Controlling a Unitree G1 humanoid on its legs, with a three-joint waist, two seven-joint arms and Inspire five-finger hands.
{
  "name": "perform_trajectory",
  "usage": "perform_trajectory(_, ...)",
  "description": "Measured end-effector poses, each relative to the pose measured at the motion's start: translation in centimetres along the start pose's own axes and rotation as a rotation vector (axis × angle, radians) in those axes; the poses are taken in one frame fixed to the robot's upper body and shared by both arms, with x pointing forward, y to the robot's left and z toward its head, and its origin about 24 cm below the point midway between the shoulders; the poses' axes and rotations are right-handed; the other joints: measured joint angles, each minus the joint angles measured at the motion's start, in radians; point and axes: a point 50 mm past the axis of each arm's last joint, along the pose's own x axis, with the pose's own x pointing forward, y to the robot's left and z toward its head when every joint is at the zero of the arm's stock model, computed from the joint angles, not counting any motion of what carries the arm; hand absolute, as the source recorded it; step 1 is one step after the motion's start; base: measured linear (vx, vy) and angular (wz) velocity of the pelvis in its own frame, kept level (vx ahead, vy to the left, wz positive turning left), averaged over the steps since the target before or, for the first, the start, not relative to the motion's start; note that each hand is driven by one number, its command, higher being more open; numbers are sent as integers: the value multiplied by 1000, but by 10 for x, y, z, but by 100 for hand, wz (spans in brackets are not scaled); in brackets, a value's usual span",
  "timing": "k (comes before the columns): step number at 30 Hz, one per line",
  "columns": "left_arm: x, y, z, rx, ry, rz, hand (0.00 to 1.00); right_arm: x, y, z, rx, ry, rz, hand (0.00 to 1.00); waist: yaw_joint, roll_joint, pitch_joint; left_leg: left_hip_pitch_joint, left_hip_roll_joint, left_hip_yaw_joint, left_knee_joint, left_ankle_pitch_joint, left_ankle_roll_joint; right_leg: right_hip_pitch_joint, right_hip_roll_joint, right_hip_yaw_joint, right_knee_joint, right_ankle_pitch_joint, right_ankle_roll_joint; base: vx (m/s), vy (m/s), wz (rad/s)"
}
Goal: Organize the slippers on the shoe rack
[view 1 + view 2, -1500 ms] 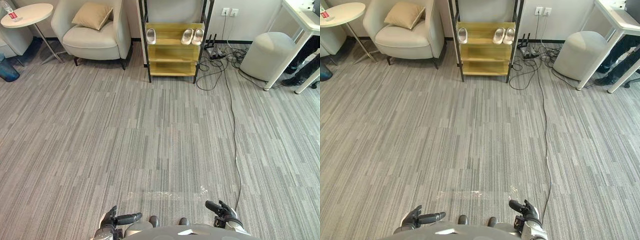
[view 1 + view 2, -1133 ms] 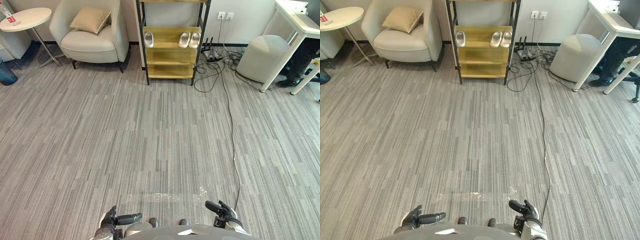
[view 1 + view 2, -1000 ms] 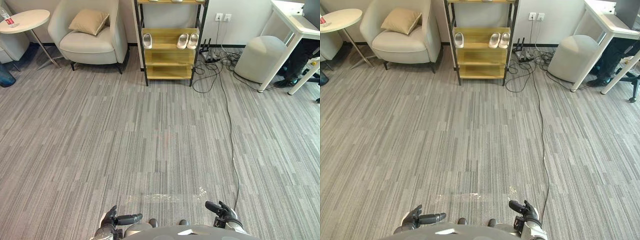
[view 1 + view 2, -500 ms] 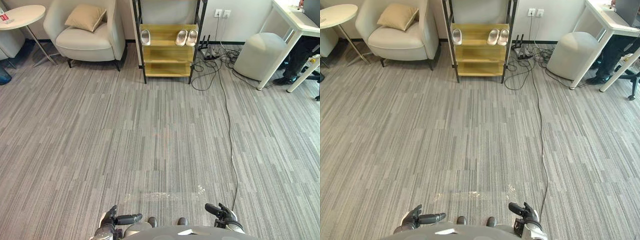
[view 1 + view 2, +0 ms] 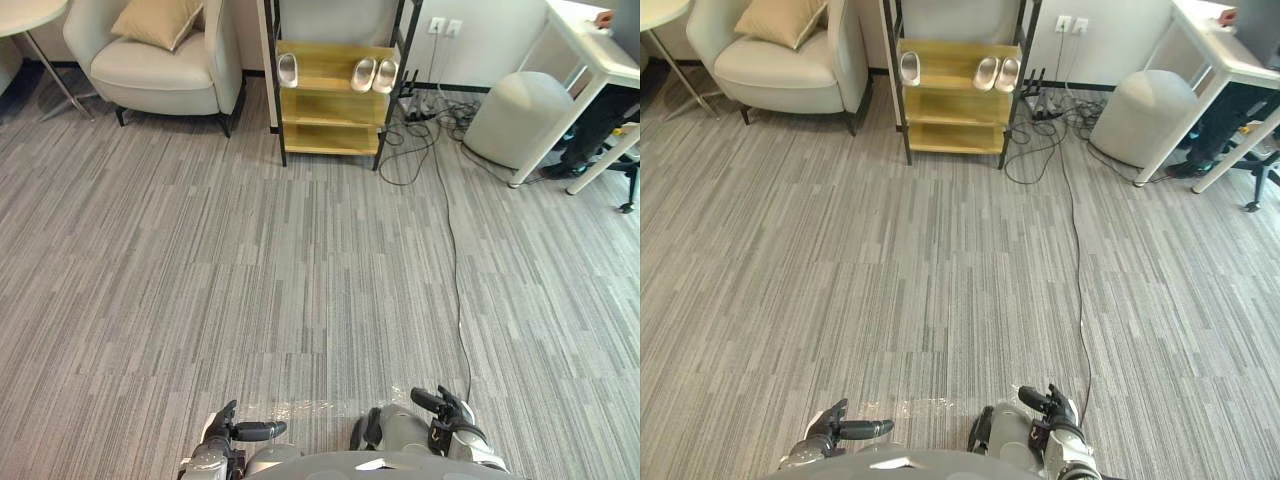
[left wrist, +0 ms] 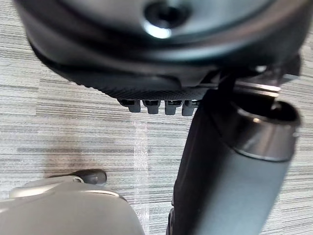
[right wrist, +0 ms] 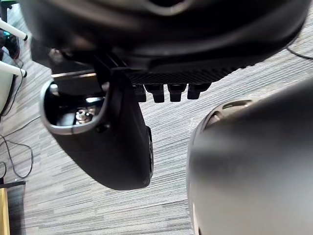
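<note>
Hanging empty: left hand (image 5: 221, 438), right hand (image 5: 452, 419), fingers (image 6: 152, 105) relaxed

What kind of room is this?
Likely an office lounge or test room: grey striped carpet, a cream armchair, a black-framed wooden shoe rack holding pale slippers, and a white desk.

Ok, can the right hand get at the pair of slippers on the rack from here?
Probably not yet. The right hand hangs open by the robot; the slippers sit on the rack, far across the floor. The way looks free, so it would have to walk closer.
</note>
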Motion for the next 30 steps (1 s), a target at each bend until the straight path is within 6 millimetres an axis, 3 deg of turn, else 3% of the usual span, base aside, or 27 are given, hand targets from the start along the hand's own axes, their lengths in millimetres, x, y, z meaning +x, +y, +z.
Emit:
perform_trajectory(1, -1, 3, -4, 13, 12, 8, 100, -1, 1, -4, 4, 8, 2, 100, 0, -13, -6, 24, 6, -7, 13, -22, -37, 6, 14, 11, -82, 105, -47, 524, -224, 38)
perform_trajectory(2, -1, 4, -5, 14, 17, 10, 100, -1, 1, -5, 6, 13, 3, 100, -1, -15, -8, 28, 8, -12, 22, -29, -48, 15, 16, 16, -87, 160, -66, 668, -283, 34)
perform_trajectory(3, 0, -2, -4, 5, 19, 3, 100, 0, 0, -1, 7, 6, -2, 100, 3, 18, -7, 13, 48, -21, 110, -35, -76, 48, 49, 3, -90, 148, -103, 691, -299, 19)
perform_trajectory(4, 0, -7, -2, -7, 10, -7, 100, 0, -2, 2, 5, -9, -7, 100, 6, 25, -7, -49, 60, -21, 245, -20, -102, 81, 65, 2, -130, 129, -106, 679, -286, 12)
perform_trajectory(5, 0, -6, 0, -21, 4, -1, 100, 0, -1, 2, -2, -10, -3, 100, 6, 39, -1, -131, 82, -25, 454, 21, -101, 141, 89, -1, -194, 127, -109, 553, -240, 7)
perform_trajectory(6, 1, -5, 1, -35, 2, 4, 100, 0, -1, 0, -10, 1, 0, 100, 8, 46, 7, -202, 108, -26, 633, 61, -79, 205, 106, -1, -249, 128, -110, 535, -228, 6)
perform_trajectory(7, 1, -6, 3, -64, -8, 8, 100, 0, -3, -3, -17, 13, -4, 100, 13, 48, 17, -262, 140, -9, 802, 63, -75, 281, 125, 0, -300, 128, -111, 411, -171, 2)
perform_trajectory(10, 1, 0, 17, -108, -80, 28, 100, -1, 0, -5, -11, 21, -4, 100, 43, 25, 36, -397, 194, 58, 997, 41, -69, 433, 142, 33, -394, 118, -124, 453, -131, -24)
perform_trajectory(13, 2, -1, 34, -128, -141, 22, 100, 2, 7, 9, 10, -11, 8, 100, 55, 21, 57, -540, 175, 71, 909, 5, -72, 502, 136, 69, -453, 116, -120, 395, 20, -40)
perform_trajectory(14, 4, -2, 44, -132, -166, 11, 100, 2, 10, 9, 26, -11, 10, 100, 72, 5, 70, -569, 121, 72, 740, 2, -70, 534, 104, 87, -459, 94, -93, 385, 106, -40)
perform_trajectory(15, 4, -3, 46, -130, -172, 9, 100, 2, 10, 9, 27, -11, 11, 100, 73, 2, 72, -575, 96, 70, 653, 9, -70, 543, 94, 91, -459, 84, -83, 383, 127, -34)
perform_trajectory(16, 4, -3, 48, -124, -177, 7, 100, 2, 10, 9, 28, -14, 7, 100, 73, 2, 70, -583, 55, 53, 462, 56, -76, 557, 78, 97, -457, 60, -63, 401, 188, -23)
perform_trajectory(17, 4, -5, 46, -125, -170, 5, 100, 2, 6, 8, 25, -12, -5, 100, 76, 16, 66, -578, 28, 26, 306, 220, -57, 569, 78, 114, -454, 27, -33, 516, 221, -31)
perform_trajectory(18, 5, 0, 47, -122, -169, 20, 100, -1, 15, 1, 32, 12, 13, 100, 87, -16, 65, -548, -5, 31, 271, 277, -20, 577, 46, 137, -442, 10, -19, 516, 207, -23)
perform_trajectory(19, 5, 1, 48, -121, -170, 21, 100, -1, 16, 0, 33, 13, 15, 100, 86, -19, 64, -547, -7, 32, 271, 274, -17, 576, 43, 137, -441, 10, -19, 440, 126, 2)
perform_trajectory(21, 6, 7, 52, -117, -175, 38, 100, -3, 24, -9, 45, 45, 32, 100, 90, -59, 68, -551, -29, 43, 331, 226, 14, 578, 9, 162, -401, 11, -17, 395, 122, 10)
perform_trajectory(24, 5, 11, 43, -122, -142, 50, 100, -5, 31, -11, 49, 49, 53, 100, 113, -65, 64, -471, 5, 89, 405, 120, 18, 566, 6, 230, -216, 11, -11, 339, 115, -48)
perform_trajectory(25, 5, 12, 36, -112, -124, 52, 100, -5, 33, -12, 38, 44, 68, 100, 110, -67, 50, -427, 19, 97, 400, 66, 17, 502, -1, 242, -32, 12, 40, 212, 111, -60)
perform_trajectory(26, 4, 14, 34, -99, -115, 54, 100, -6, 35, -12, 23, 40, 77, 100, 109, -74, 39, -402, 21, 106, 392, 36, 22, 432, -20, 242, 124, 30, 116, 332, 152, -51)
perform_trajectory(27, 5, 16, 30, -78, -94, 55, 100, -6, 37, -12, 10, 41, 89, 100, 102, -83, 38, -362, 13, 115, 379, 8, 31, 332, -62, 231, 338, 57, 167, 298, 83, -26)
perform_trajectory(29, 5, 18, 24, -52, -65, 56, 100, -5, 34, -9, 11, 17, 86, 100, 84, -93, 33, -291, 4, 115, 353, -11, 35, 248, -103, 173, 456, -22, 75, 320, 45, 0)
perform_trajectory(30, 5, 18, 23, -47, -60, 55, 100, -5, 31, -8, 5, 11, 79, 100, 78, -91, 34, -234, 6, 114, 320, -15, 29, 203, -105, 124, 415, -66, 32, 284, 8, 13)
